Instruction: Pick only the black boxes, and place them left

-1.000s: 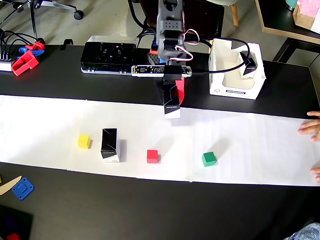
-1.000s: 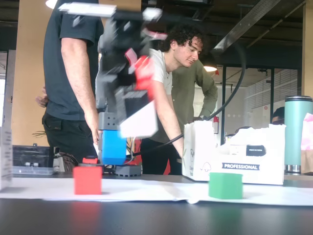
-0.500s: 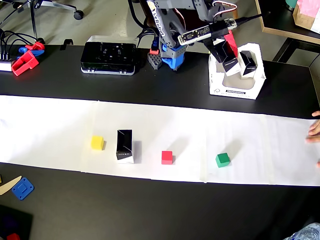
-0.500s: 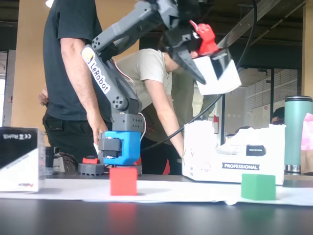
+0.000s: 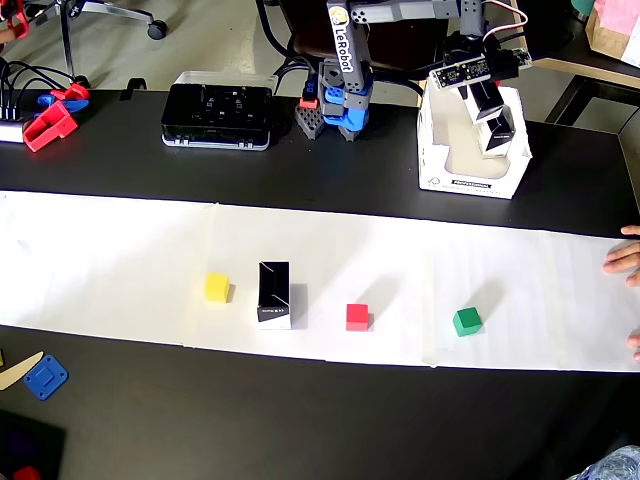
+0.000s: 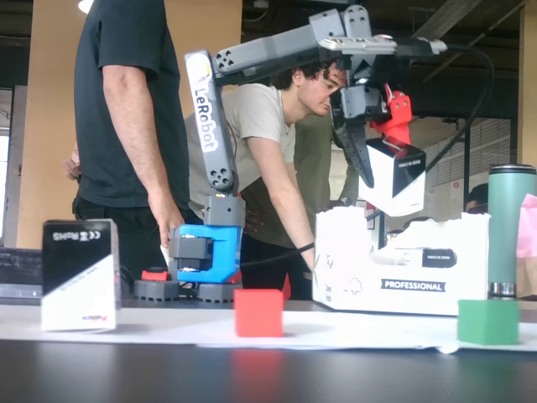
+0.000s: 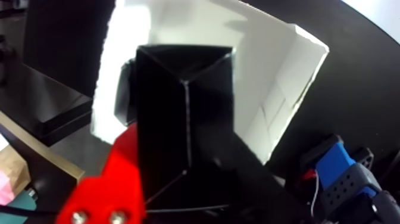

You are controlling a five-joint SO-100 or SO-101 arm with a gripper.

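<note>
My gripper (image 6: 383, 161) is shut on a black box (image 6: 394, 178) with a white lower part and holds it tilted in the air above the white carton container (image 6: 394, 269). In the overhead view this held box (image 5: 484, 100) hangs over the container (image 5: 440, 170), and black-and-white carton faces (image 5: 500, 136) just below it are hard to separate from it. The wrist view is filled by the held box (image 7: 178, 119) next to the red jaw, with the container (image 7: 268, 77) behind. A second black box (image 5: 274, 295) (image 6: 80, 274) stands upright on the white paper strip.
On the paper strip (image 5: 100, 250) sit a yellow cube (image 5: 217, 288), a red cube (image 5: 357, 317) and a green cube (image 5: 466, 321). A flat black device case (image 5: 218, 108) lies at the back. A person's hand (image 5: 622, 255) rests at the right edge. Two people stand behind the table.
The arm swung right with the black box from over the paper's middle to over the white container. The paper strip, with the cubes and the standing box, slid to the right.
</note>
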